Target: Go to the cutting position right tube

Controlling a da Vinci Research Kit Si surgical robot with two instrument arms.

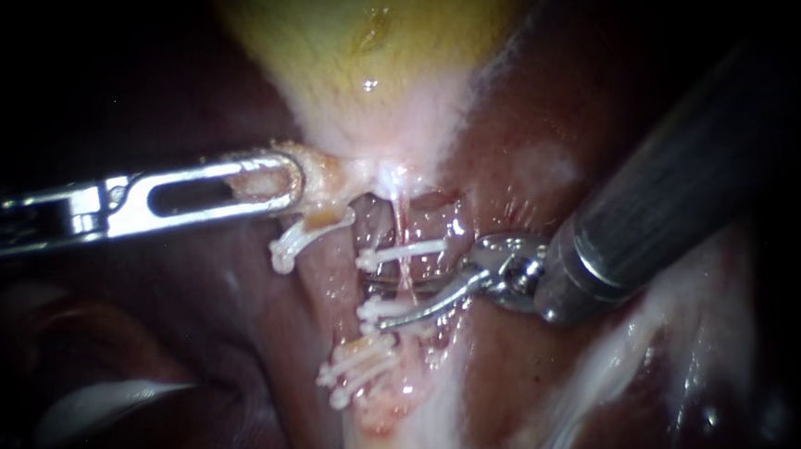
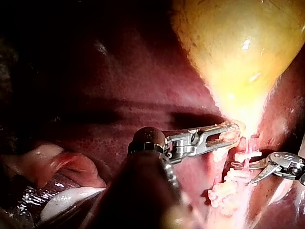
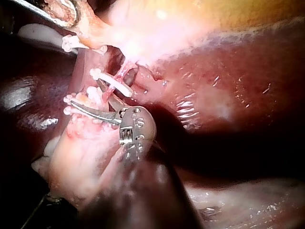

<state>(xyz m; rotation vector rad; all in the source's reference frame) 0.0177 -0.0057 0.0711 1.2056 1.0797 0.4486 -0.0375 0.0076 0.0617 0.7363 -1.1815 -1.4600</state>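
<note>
The right instrument (image 1: pixel 382 302) is at the right tube (image 1: pixel 409 272). Its jaws are apart, and the tube seems to sit between them, between two white clips (image 1: pixel 402 251). The left instrument (image 1: pixel 288 179) has its jaws clamped on the gallbladder (image 1: pixel 361 32) neck. Little looks left to do.

- Centre of the frame: white clips (image 1: pixel 402 250) crowd the right tube (image 1: pixel 408 275). The open jaws of the right instrument (image 1: pixel 382 309) take up the gap between the clips.
- Left centre: the left instrument (image 1: pixel 291 180), clamped on the gallbladder (image 1: pixel 362 51) neck, bars the way.
- Lower left: bare liver (image 1: pixel 194 339), free room.
</note>
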